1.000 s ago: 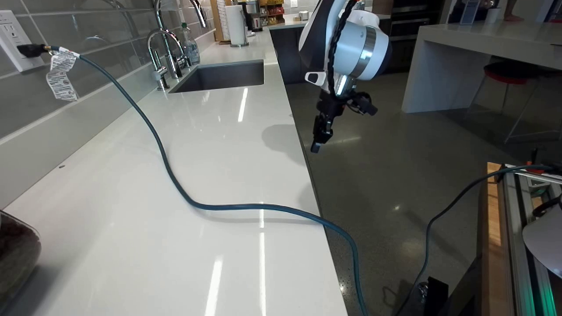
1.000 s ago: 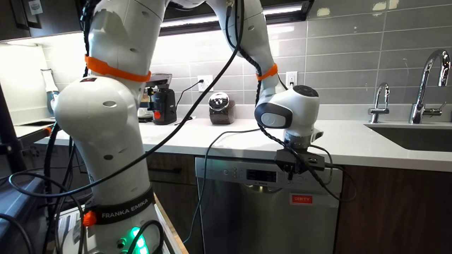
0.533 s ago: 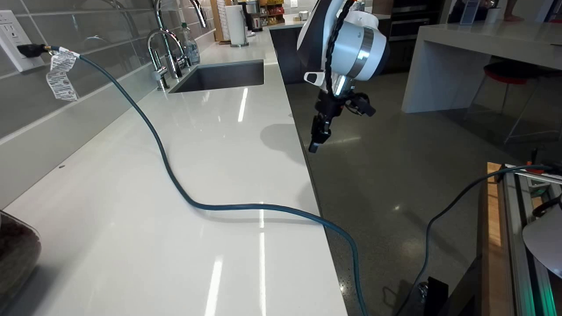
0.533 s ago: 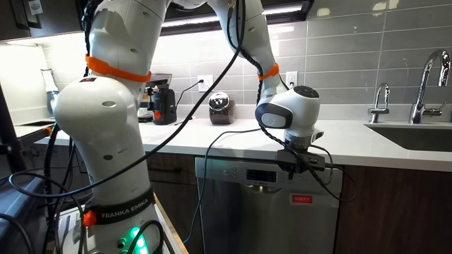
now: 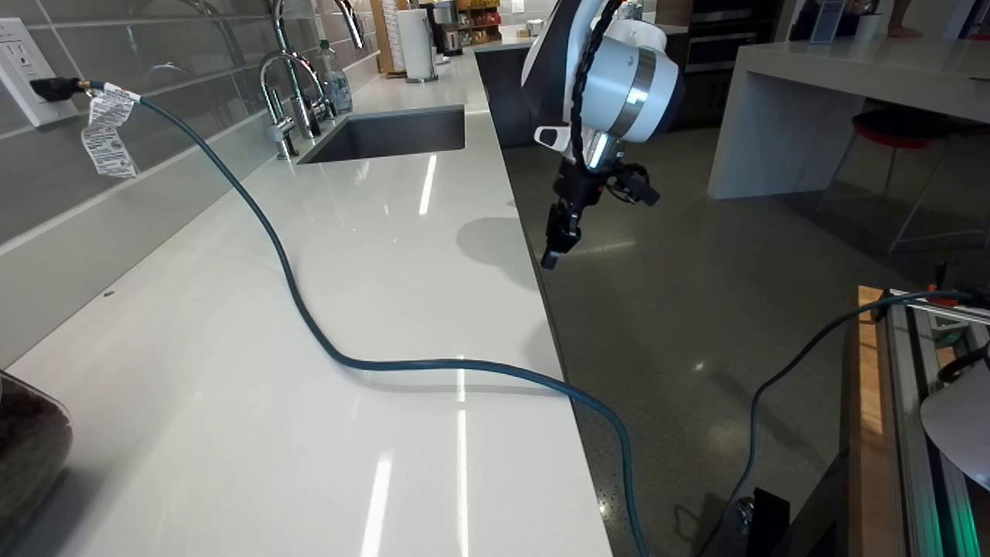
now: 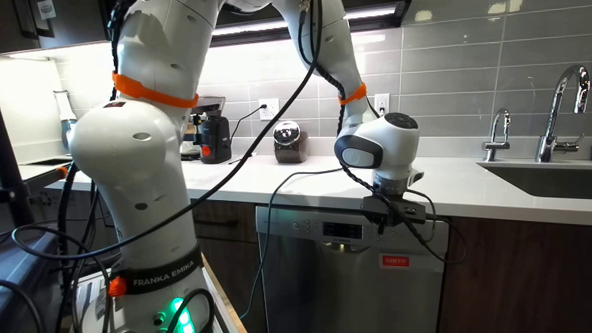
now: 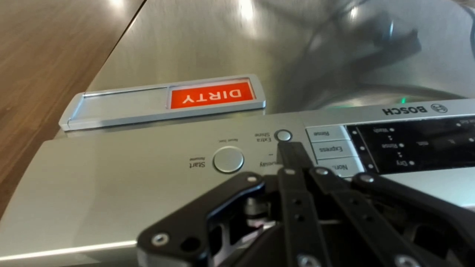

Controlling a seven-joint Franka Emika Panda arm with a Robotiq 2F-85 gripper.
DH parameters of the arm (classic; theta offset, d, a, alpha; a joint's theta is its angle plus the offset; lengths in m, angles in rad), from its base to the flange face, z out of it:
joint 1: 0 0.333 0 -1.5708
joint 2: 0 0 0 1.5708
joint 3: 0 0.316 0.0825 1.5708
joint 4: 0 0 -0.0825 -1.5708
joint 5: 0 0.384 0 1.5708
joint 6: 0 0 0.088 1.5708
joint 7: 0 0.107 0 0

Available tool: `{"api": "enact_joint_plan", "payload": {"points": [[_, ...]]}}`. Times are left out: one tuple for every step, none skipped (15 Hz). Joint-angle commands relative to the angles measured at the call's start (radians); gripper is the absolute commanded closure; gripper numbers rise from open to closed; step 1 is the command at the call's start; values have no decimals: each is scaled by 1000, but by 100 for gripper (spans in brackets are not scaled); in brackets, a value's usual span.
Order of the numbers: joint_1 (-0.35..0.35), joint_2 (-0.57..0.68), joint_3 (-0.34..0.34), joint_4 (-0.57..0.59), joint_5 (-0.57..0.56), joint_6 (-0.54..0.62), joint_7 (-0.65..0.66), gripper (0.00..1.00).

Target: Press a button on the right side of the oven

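Dishwasher (image 6: pixel 351 286), stainless, Bosch lettering (image 7: pixel 404 111); presumably the appliance your task means. Control panel (image 7: pixel 111 185), right side: round Start button (image 7: pixel 228 159), the larger; round Extra Shine button (image 7: pixel 284 135), the smaller, nearer the display (image 7: pixel 426 144). Which one you are to press, the wording leaves unsaid. Gripper (image 7: pixel 294 152): clenched, nothing visible between the fingertips (image 7: pixel 287 152), which appear just beside the Extra Shine button in the wrist view; contact with the panel, not discernible. Step in hand, as judged: alignment before the press. For Extra Shine, you need only a slight correction to centre the tip, then a straight, gentle push, ended when the cap gives. For Start, you do best to travel away from the display, clear of the surface, before pushing. Risk: a glancing push may slip off the cap or catch the labelled strip (image 7: pixel 332 150).
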Motion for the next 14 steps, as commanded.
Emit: {"api": "enact_joint_plan", "payload": {"points": [[-16, 27, 24, 19, 50, 34, -50, 100], [-18, 29, 26, 21, 54, 33, -55, 100], [-18, 29, 27, 22, 60, 33, -60, 100], [-19, 31, 27, 25, 65, 32, -64, 100], [-20, 33, 28, 26, 68, 30, -67, 100], [-21, 35, 29, 29, 71, 28, -70, 100], [-22, 37, 30, 30, 74, 26, -71, 100], [-23, 38, 30, 30, 75, 23, -71, 100], [-24, 39, 31, 30, 76, 22, -71, 100], [-24, 39, 32, 30, 77, 21, -70, 100], [-26, 39, 34, 30, 79, 19, -71, 100], [-27, 37, 35, 30, 81, 18, -73, 100], [-27, 36, 36, 30, 83, 18, -74, 100], [-29, 35, 37, 29, 86, 18, -76, 100]]}}
